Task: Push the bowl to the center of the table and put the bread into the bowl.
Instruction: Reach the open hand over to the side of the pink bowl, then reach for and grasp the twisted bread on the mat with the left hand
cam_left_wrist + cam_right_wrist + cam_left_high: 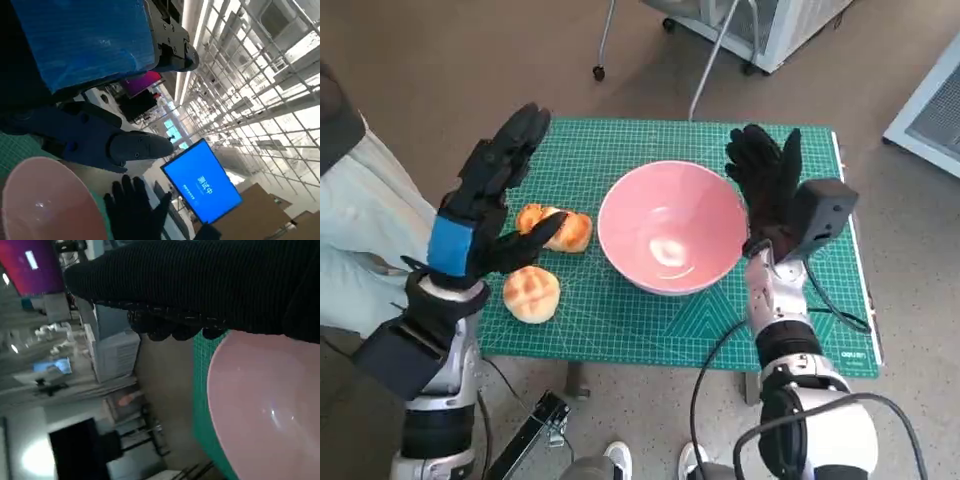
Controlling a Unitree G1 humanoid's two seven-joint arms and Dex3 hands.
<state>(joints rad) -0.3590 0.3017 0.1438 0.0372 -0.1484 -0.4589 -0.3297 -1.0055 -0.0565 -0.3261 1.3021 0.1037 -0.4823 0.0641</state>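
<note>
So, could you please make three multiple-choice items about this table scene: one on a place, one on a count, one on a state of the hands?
1. Where is the right hand?
A. Beside the pink bowl, on the bowl's right side in the head view
B. Inside the bowl
C. On a bread piece

2. How many bread pieces lie on the green mat?
A. One
B. Two
C. Four

3. What does the left hand hold?
A. The bowl
B. A bread piece
C. Nothing

Answers:
1. A: the head view shows the gloved hand raised at the bowl's right rim.
2. B: a knotted bread and a round bread lie left of the bowl.
3. C: its fingers are spread above the bread, with nothing between them.
</note>
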